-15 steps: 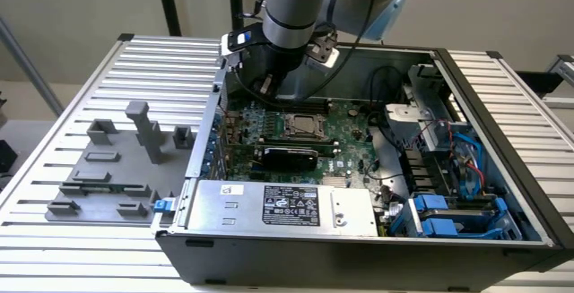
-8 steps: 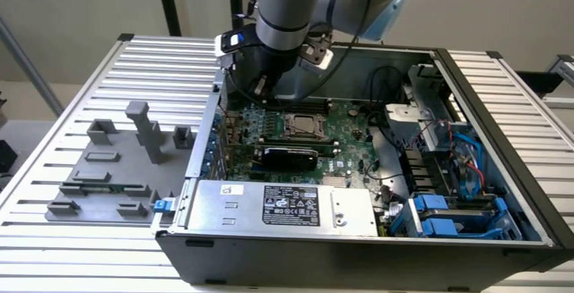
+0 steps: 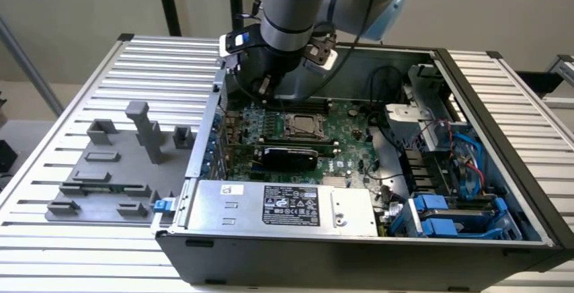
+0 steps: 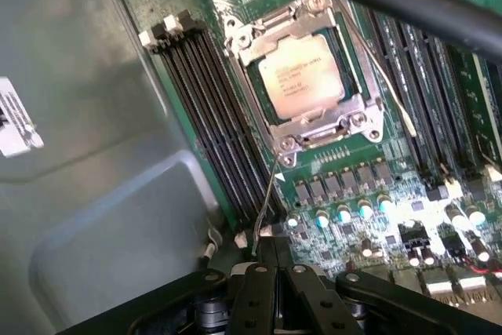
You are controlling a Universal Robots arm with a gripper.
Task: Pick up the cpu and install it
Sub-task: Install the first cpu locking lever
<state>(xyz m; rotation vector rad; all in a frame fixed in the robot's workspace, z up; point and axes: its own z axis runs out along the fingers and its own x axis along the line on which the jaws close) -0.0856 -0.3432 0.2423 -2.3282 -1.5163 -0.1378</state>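
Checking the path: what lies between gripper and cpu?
Wrist view: between the gripper and the cpu lie the socket's metal frame and a thin metal rod.

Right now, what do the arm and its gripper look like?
The arm is a silver-grey cylinder with light blue joint caps. Black cables loop down beside its wrist, where a small black box with a blue-and-white label sits. The gripper is black, built of bolted metal links.
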